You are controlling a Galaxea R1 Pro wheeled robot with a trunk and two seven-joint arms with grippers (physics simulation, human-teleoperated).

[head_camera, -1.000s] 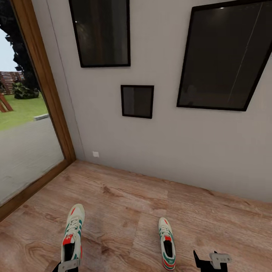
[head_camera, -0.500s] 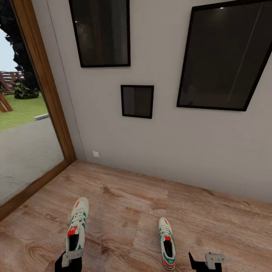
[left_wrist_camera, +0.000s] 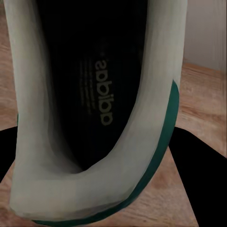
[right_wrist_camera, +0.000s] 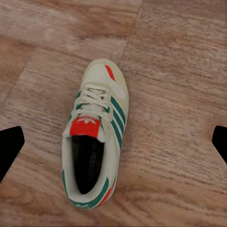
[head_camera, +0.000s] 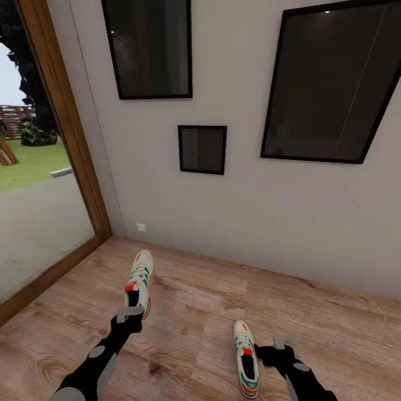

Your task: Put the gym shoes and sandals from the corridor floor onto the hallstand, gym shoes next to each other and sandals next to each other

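Rising since a moment ago: left claw (head_camera: 129, 315) gripping one white green-striped lace-up sneaker (head_camera: 138, 282) by its heel.
Right claw (head_camera: 274, 349), spread wide, is hovering beside the other sneaker (head_camera: 245, 359), readying its grasp.

Black arms with grey panels, each black pincer (head_camera: 129, 318) carrying a grey bracket.

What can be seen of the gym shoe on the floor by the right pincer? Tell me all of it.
The gym shoe is white with green side stripes, white laces, a red-orange tongue patch and heel accent, and a dark inside. It lies flat and upright on the wood-plank floor, toe toward the wall. The right pincer hangs beside it, open and not touching.
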